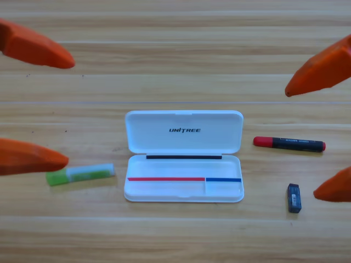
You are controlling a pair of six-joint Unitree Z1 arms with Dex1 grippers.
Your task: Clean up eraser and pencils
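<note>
I see left gripper (pixel 67 109) parked at left edge, orange jaws spread wide, holding nothing. Right gripper (pixel 300 141) parked at right edge, jaws likewise apart. White Unitree case (pixel 184 131) open at table centre, tray bare of task items. Green pencil (pixel 80 175) lies left of case. Red-capped black pencil (pixel 289 144) lies right of case; eraser (pixel 294 198) below it. Wooden table (pixel 175 55) under everything.

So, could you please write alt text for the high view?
An open white Unitree case lies mid-table, with a green pencil to its left and a red-capped black pencil and dark eraser to its right. Both pincers wait open at the picture's edges.
</note>
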